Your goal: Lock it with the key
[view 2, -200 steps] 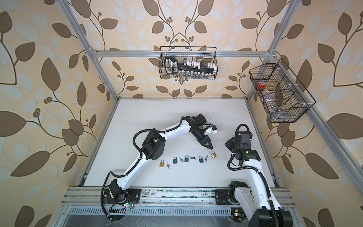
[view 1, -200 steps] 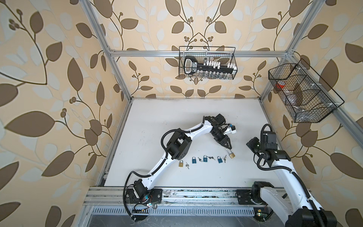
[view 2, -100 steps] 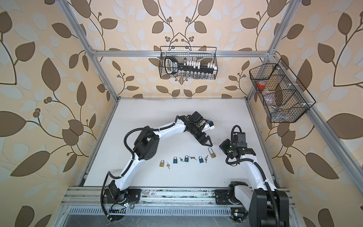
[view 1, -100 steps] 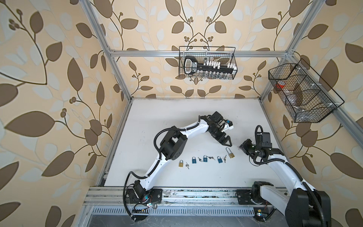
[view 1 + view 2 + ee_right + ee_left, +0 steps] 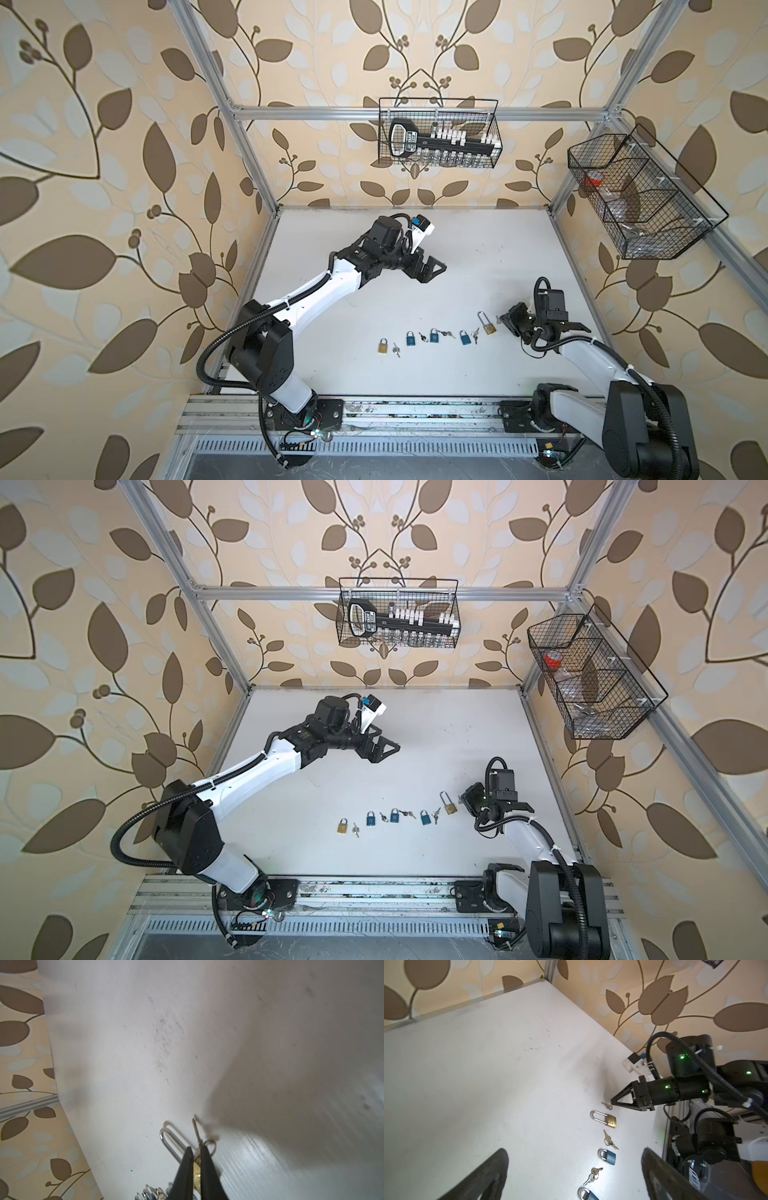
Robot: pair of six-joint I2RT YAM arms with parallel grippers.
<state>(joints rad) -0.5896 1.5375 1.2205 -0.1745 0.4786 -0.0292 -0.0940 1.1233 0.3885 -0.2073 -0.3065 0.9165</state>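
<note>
Key (image 5: 607, 1105) looks to lie on the worktop (image 5: 488, 1064) just beside the long-shackle brass padlock (image 5: 604, 1119), right at our right jaws' tips. They're nearly closed, and we can't tell if they're pinching it. Left jaws gape wide, empty, well away. We'd pinch the head squarely, blade free.

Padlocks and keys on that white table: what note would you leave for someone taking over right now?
Left gripper: jaws wide open, empty, raised.
Right gripper: jaws nearly together at a loose key; grip unclear.
Long-shackle padlock lies beside that key, shackle seemingly closed.
Four smaller padlocks lie in a row with their keys.
Left to do: confirm every lock is shut.
</note>
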